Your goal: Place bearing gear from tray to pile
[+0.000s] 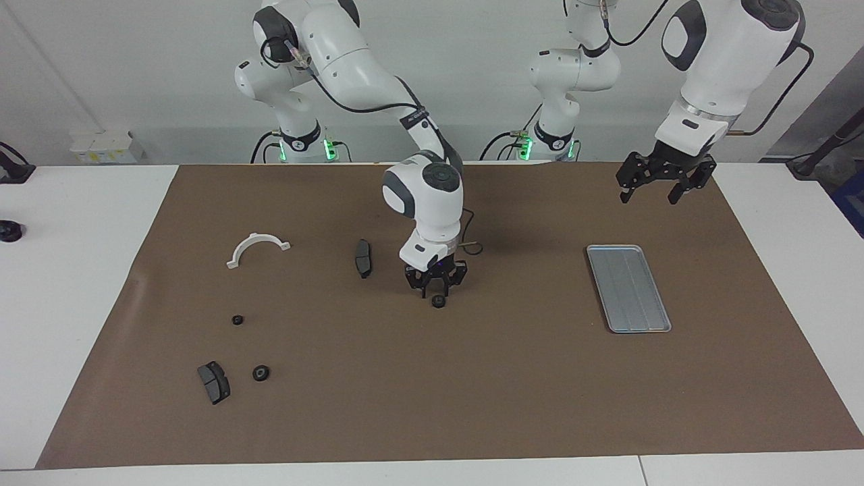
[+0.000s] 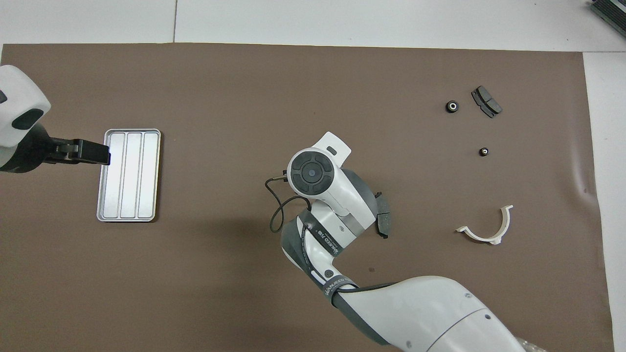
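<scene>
The silver grooved tray (image 1: 628,287) (image 2: 129,175) lies toward the left arm's end of the mat, with nothing in it. One black bearing gear (image 1: 438,301) lies on the mat mid-table. My right gripper (image 1: 435,289) is down at the table by it, closing, and does not hold it; in the overhead view its own wrist hides both. The pile is two gears (image 1: 237,319) (image 1: 261,372) (image 2: 483,151) (image 2: 452,106) spread toward the right arm's end. My left gripper (image 1: 648,198) (image 2: 93,151) is open and empty, raised high by the tray's outer long side.
A dark brake pad (image 1: 363,258) (image 2: 382,215) lies beside the right arm's wrist. Another pad (image 1: 213,381) (image 2: 486,101) lies next to the farthest gear. A white half-ring bracket (image 1: 258,248) (image 2: 486,230) sits nearer the robots than the pile.
</scene>
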